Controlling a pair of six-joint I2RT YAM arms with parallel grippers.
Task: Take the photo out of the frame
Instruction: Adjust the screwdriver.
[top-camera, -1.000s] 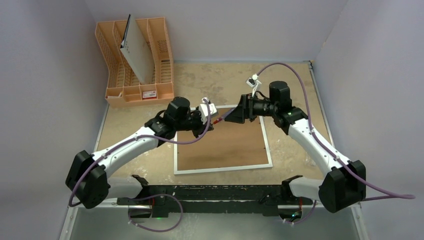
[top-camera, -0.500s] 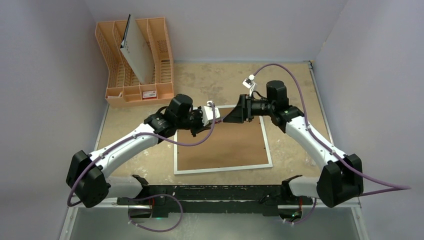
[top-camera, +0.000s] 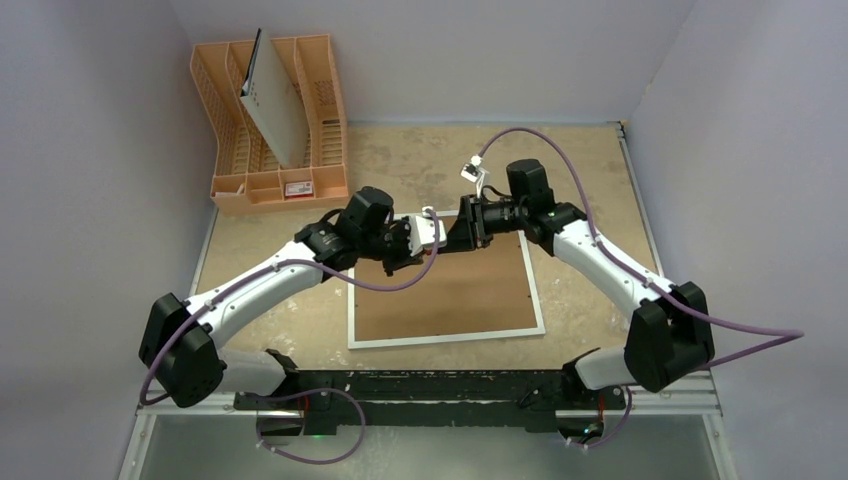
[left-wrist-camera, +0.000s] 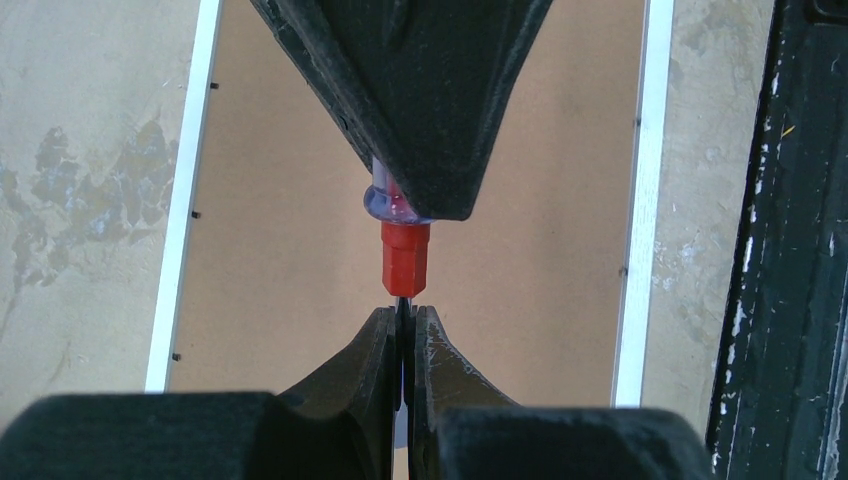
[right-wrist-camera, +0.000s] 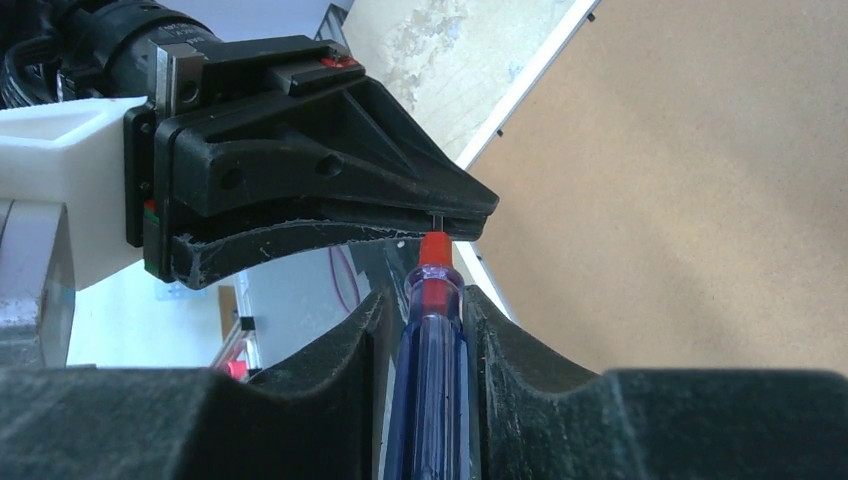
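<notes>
- Since 1 s ago: R arm has swung in toward centre. The right hand (right-wrist-camera: 425, 296) is now tip-to-tip w/ the left hand (left-wrist-camera: 403, 316), and its fingers have narrowed.
- Right hand: closing round the blue see-through handle of the screwdriver (right-wrist-camera: 430, 380), fingers on both sides. Red collar pokes out past the tips.
- Left hand: clamped tight on the thin metal shaft just beyond the red collar, same as before.
- Both hands meet over the far part of the frame (top-camera: 446, 338).
- Frame: lies flat mid-tabletop (top-camera: 585, 170), brown back up, white border on all sides.
- Photo: not visible in any view.
- Orange rack (top-camera: 262, 185) sits at far-left corner w/ a grey-white board (top-camera: 275, 110) leaning in it, near corner close to the frame.
</notes>
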